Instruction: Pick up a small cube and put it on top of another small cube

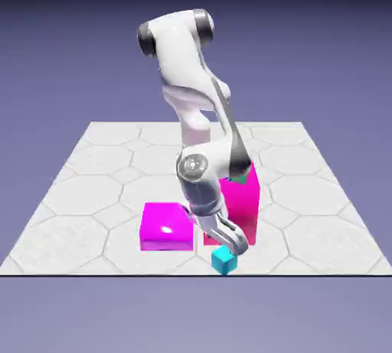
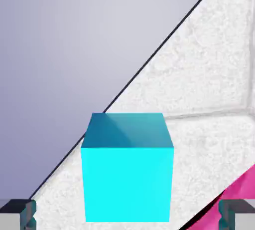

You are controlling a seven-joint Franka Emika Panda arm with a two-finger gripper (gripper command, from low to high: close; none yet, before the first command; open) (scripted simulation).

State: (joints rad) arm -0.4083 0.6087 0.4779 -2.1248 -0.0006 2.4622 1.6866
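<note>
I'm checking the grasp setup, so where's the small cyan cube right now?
In the exterior view the small cyan cube sits at the table's near edge, under the gripper, just before the magenta blocks.

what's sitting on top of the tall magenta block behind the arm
A small teal-green cube shows on the tall magenta block, mostly covered by the arm; the rest of the top is hidden.

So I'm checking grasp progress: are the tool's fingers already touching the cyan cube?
No, in the hand view the fingers stand apart from the cyan cube.
</note>
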